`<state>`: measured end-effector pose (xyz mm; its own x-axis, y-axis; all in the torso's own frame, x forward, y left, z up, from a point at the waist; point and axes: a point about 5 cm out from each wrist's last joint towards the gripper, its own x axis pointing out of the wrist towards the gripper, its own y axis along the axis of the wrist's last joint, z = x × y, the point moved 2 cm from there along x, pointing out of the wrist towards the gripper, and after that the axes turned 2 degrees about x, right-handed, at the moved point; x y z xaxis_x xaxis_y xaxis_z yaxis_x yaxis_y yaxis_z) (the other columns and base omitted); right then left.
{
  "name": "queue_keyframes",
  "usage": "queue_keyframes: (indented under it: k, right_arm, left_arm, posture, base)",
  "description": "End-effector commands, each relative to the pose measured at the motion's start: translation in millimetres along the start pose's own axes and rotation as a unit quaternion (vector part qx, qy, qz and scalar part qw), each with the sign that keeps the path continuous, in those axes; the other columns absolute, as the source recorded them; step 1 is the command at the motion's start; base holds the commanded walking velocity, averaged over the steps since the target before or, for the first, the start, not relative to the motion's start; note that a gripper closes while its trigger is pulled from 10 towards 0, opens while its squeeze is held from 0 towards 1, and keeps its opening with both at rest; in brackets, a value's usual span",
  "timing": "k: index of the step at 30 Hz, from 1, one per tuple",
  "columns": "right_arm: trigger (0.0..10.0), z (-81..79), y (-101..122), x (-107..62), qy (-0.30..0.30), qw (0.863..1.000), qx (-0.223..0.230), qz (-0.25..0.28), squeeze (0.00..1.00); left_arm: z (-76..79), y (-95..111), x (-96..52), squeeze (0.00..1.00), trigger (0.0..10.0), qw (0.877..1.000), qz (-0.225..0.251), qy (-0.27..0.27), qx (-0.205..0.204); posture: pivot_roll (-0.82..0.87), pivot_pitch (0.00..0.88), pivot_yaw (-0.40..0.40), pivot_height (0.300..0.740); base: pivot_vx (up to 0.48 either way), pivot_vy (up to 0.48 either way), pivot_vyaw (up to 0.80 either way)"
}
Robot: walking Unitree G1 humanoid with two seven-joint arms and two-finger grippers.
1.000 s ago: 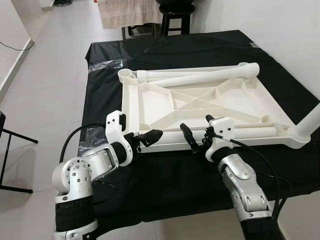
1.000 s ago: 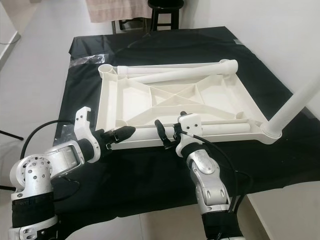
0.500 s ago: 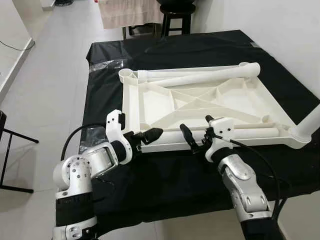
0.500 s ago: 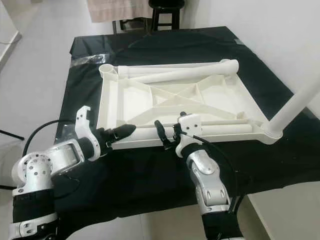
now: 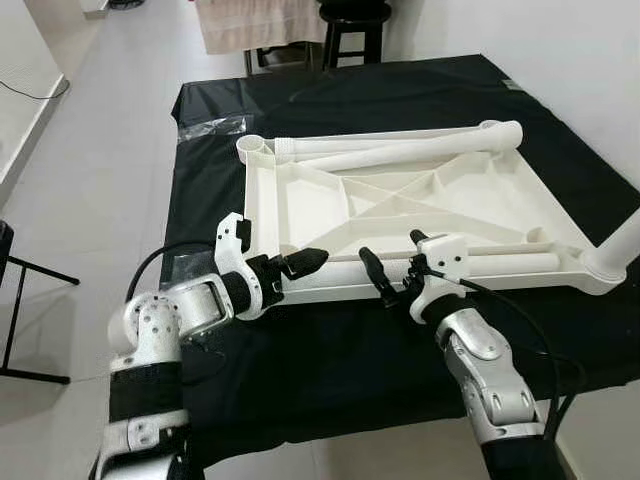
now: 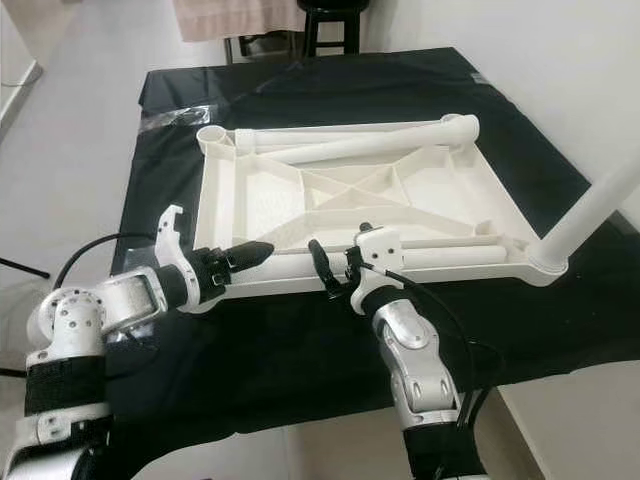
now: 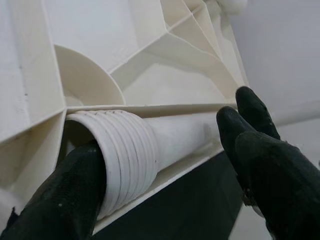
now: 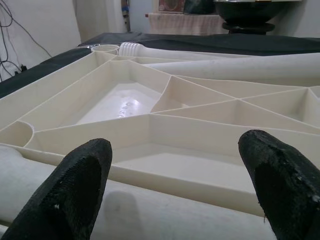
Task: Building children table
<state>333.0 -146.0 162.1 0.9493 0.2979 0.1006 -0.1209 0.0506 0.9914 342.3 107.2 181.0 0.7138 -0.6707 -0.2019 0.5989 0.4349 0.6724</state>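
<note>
I have the white tabletop upside down on the black-covered table; my left gripper spreads around the near leg's threaded end to seat it; my right gripper hovers spread wide over that leg, empty.

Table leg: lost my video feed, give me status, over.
Left tool open, straddling threaded end of table leg. Right tool open above same leg. Leg lying along upturned tabletop; nothing in the way.
</note>
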Motion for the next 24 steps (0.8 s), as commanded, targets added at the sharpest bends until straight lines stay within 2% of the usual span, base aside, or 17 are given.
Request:
queue_keyframes:
  k: [1, 5, 6, 9, 10, 11, 17, 24]
  right_arm:
    - [10.0, 0.1, -3.1, -3.8, -0.001, 1.000, -0.002, -0.009, 0.00]
    - [10.0, 0.1, -2.7, -4.7, -0.001, 1.000, -0.003, -0.009, 0.00]
    - [10.0, 0.0, -1.9, -4.7, -0.001, 1.000, -0.003, -0.008, 0.00]
    - [10.0, 0.0, -1.8, -4.8, -0.001, 1.000, -0.003, -0.008, 0.00]
    - [10.0, 0.0, -1.7, -4.9, -0.001, 1.000, -0.003, -0.008, 0.00]
    - [10.0, 0.4, -1.5, -5.1, -0.002, 1.000, -0.003, -0.008, 0.00]
    - [10.0, 3.1, -0.4, -6.1, -0.007, 1.000, -0.006, -0.008, 0.00]
    - [10.0, 9.4, 2.0, -7.1, -0.020, 1.000, -0.008, -0.006, 0.00]
  left_arm:
    - [-9.8, -12.0, 1.4, 0.00, 10.0, 0.999, -0.035, 0.004, -0.023]
    - [-15.6, -14.7, 3.0, 0.00, 10.0, 0.997, -0.064, -0.003, -0.032]
    - [-19.3, -18.2, 3.5, 0.00, 10.0, 0.995, -0.094, -0.004, -0.021]
    - [-19.2, -19.3, 3.5, 0.00, 10.0, 0.994, -0.106, -0.011, -0.021]
    - [-20.5, -20.3, 3.2, 0.00, 0.0, 0.992, -0.121, -0.014, -0.016]
    - [-22.0, -21.4, 1.8, 0.00, 0.0, 0.990, -0.138, -0.017, -0.009]
    - [-24.5, -21.9, -2.2, 0.00, 0.0, 0.985, -0.170, -0.024, 0.009]
    - [-31.0, -22.4, -5.1, 0.00, 0.0, 0.983, -0.183, -0.023, 0.017]
  posture:
    - [-0.07, 0.194, -0.021, 0.740]
    - [-0.07, 0.197, -0.020, 0.740]
    - [-0.08, 0.199, -0.017, 0.740]
    - [-0.08, 0.199, -0.016, 0.740]
    - [-0.08, 0.200, -0.016, 0.740]
    - [-0.09, 0.202, -0.015, 0.740]
    - [-0.10, 0.207, -0.015, 0.740]
    - [-0.11, 0.208, -0.012, 0.740]
  base:
    - [0.000, 0.000, 0.00]
    - [0.000, 0.000, 0.00]
    - [0.000, 0.000, 0.00]
    - [0.000, 0.000, 0.00]
    - [0.000, 0.000, 0.00]
    - [0.000, 0.000, 0.00]
    - [0.000, 0.000, 0.00]
    - [0.000, 0.000, 0.00]
